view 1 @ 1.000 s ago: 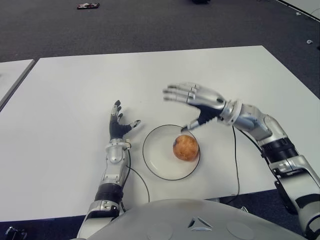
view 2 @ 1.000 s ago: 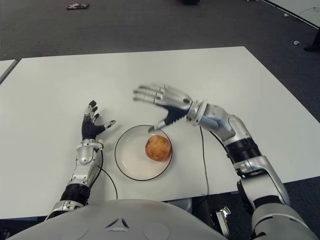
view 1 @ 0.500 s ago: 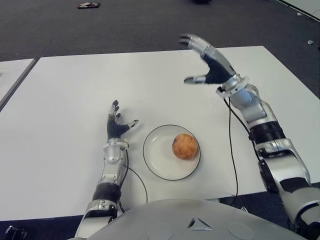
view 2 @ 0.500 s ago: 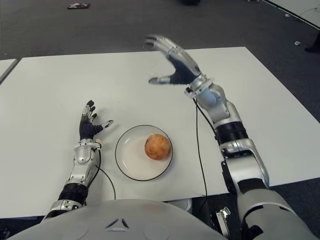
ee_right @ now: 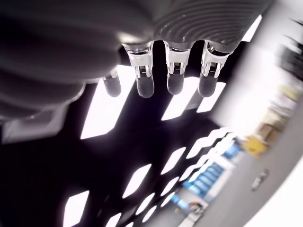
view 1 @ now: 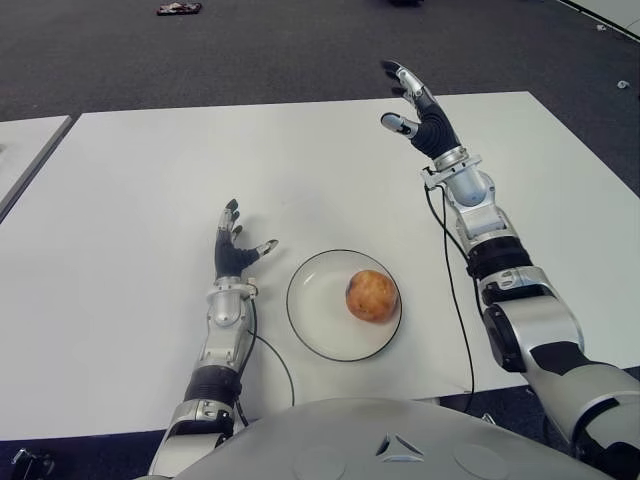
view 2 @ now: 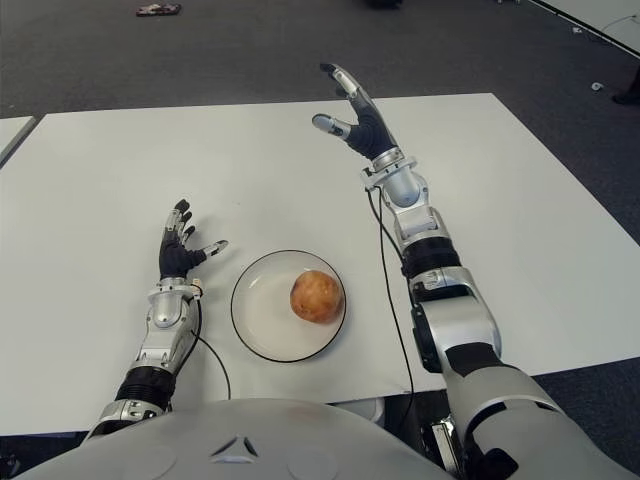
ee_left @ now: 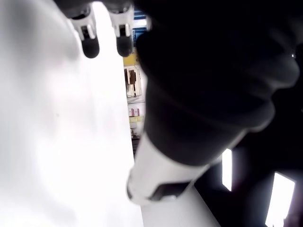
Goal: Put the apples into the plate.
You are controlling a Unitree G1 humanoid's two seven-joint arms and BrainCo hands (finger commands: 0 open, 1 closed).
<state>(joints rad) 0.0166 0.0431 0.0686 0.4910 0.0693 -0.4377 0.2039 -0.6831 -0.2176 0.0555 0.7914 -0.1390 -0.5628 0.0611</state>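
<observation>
Since the earlier frames, the right hand has swung up and away from the plate and now shows raised near the far edge of the table, toward its far right corner. Its fingers are extended and released, grasping nothing; the right wrist view shows only ceiling lights and a blurred part of the room beyond them.

The apple lies inside the plate, on its right half, close to the rim. The plate stands near the near edge of the table, roughly at its middle. No other apple is visible on the table in either eye view.

The left hand shows just beside the plate, on its left, over the table surface, fingers spread and holding nothing. It is not in contact with the table.

Key relation: the apple lies well apart from the right hand, toward the near edge and slightly left of it. The left hand is the nearer of the two. The apple is roughly round and presents no long axis.

Judgement: with the single visible apple in the plate, the placement appears complete; what remains is probably retracting the right arm.
</observation>
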